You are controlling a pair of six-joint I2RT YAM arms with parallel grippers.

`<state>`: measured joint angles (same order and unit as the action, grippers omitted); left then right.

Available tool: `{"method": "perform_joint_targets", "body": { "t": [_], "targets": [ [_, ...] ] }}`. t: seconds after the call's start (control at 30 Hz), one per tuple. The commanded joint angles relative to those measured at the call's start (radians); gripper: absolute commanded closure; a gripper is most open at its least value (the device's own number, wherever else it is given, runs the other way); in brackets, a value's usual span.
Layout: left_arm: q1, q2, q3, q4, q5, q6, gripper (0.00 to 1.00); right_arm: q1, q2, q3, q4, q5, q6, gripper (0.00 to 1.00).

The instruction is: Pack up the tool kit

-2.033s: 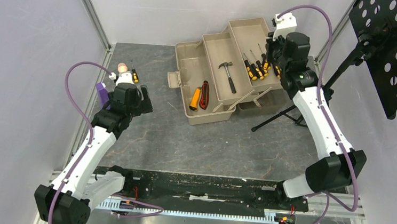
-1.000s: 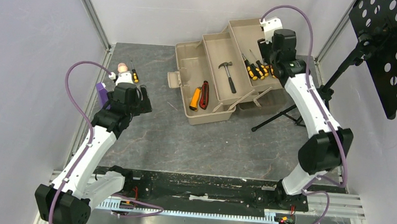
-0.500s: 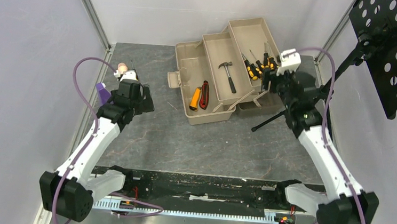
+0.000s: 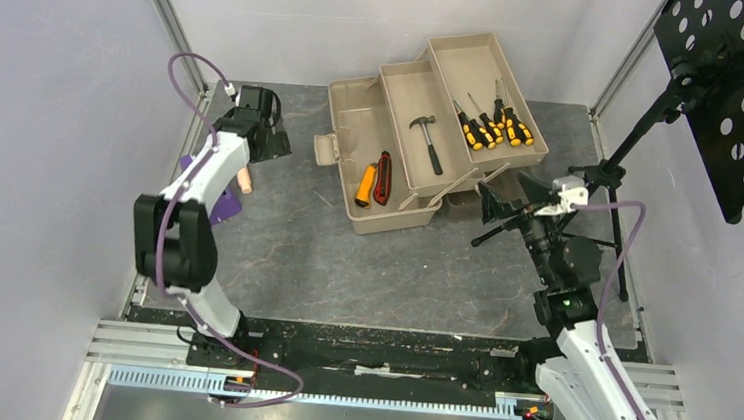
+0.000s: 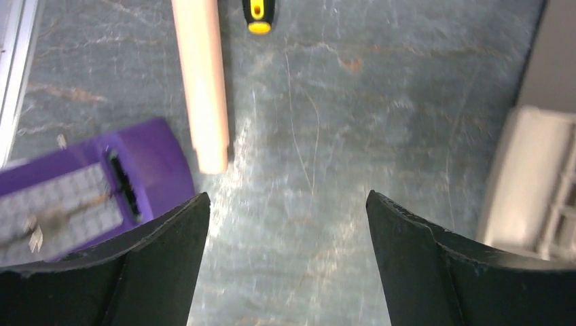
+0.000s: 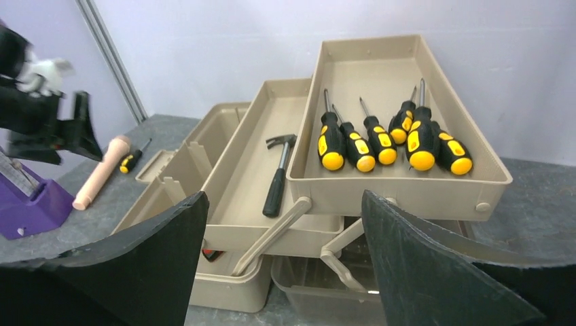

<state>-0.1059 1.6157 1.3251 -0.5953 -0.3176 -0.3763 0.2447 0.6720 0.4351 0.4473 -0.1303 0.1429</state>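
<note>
The tan toolbox [image 4: 355, 118] stands open with its trays fanned out at the back of the table. Several yellow-and-black screwdrivers [image 4: 495, 127] lie in the top tray [image 6: 401, 197], a small hammer [image 4: 424, 139] in the middle tray, and a red-black utility knife [image 4: 383, 178] in the lower one. My right gripper [image 4: 501, 198] hovers open just in front of the box, holding nothing. My left gripper [image 4: 261, 141] is open above the mat left of the box; its wrist view shows one loose screwdriver [image 5: 257, 17] ahead, beside the beige rod [image 5: 200, 81].
A purple block [image 5: 75, 197] sits left of the left gripper's fingers, touching the rod's end. The box's latch [image 5: 536, 176] lies to their right. A black tripod stand [image 4: 606, 178] and a perforated panel [image 4: 739, 88] crowd the right side. Metal rails edge the enclosure.
The right arm pulled back from the top tray toward the near right and its jaws widened; the screwdrivers stay in the tray. The left arm swung farther back over the rod and loose screwdriver.
</note>
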Motion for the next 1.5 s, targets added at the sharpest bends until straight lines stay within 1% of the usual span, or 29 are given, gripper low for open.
{"method": "perform_joint_targets", "body": {
  "t": [0.0, 0.17, 0.23, 0.4, 0.6, 0.87, 0.93, 1.03, 1.17, 1.2, 1.23, 1.47],
  "targets": [
    [0.061, 0.188, 0.159, 0.037, 0.041, -0.038, 0.11, -0.002, -0.090, -0.058, 0.195, 0.019, 0.023, 0.14],
    [0.104, 0.381, 0.307, 0.012, 0.075, -0.036, 0.14, 0.011, -0.144, -0.087, 0.213, 0.045, 0.006, 0.09],
    [0.143, 0.443, 0.358, -0.001, 0.104, -0.044, 0.16, 0.017, -0.153, -0.093, 0.213, 0.054, -0.008, 0.08],
    [0.180, 0.568, 0.476, -0.017, 0.143, -0.045, 0.25, 0.023, -0.159, -0.094, 0.206, 0.074, -0.024, 0.05],
    [0.196, 0.689, 0.616, -0.077, 0.172, -0.027, 0.37, 0.023, -0.153, -0.091, 0.201, 0.086, -0.033, 0.03],
    [0.201, 0.768, 0.682, -0.103, 0.219, -0.034, 0.57, 0.025, -0.134, -0.080, 0.190, 0.088, -0.031, 0.02],
    [0.201, 0.767, 0.680, -0.104, 0.233, -0.031, 0.63, 0.025, -0.129, -0.079, 0.187, 0.088, -0.030, 0.02],
    [0.201, 0.754, 0.666, -0.103, 0.265, -0.028, 0.75, 0.024, -0.119, -0.075, 0.186, 0.079, -0.026, 0.02],
    [0.199, 0.702, 0.623, -0.103, 0.312, -0.039, 0.93, 0.025, -0.103, -0.068, 0.186, 0.054, -0.010, 0.02],
    [0.199, 0.683, 0.605, -0.098, 0.334, -0.044, 0.96, 0.025, -0.099, -0.065, 0.187, 0.047, -0.009, 0.02],
    [0.199, 0.654, 0.577, -0.088, 0.353, -0.053, 0.98, 0.025, -0.096, -0.063, 0.187, 0.035, -0.005, 0.02],
    [0.196, 0.393, 0.339, 0.048, 0.463, -0.144, 0.98, 0.025, -0.034, -0.037, 0.203, -0.079, 0.054, 0.02]
  ]
}}
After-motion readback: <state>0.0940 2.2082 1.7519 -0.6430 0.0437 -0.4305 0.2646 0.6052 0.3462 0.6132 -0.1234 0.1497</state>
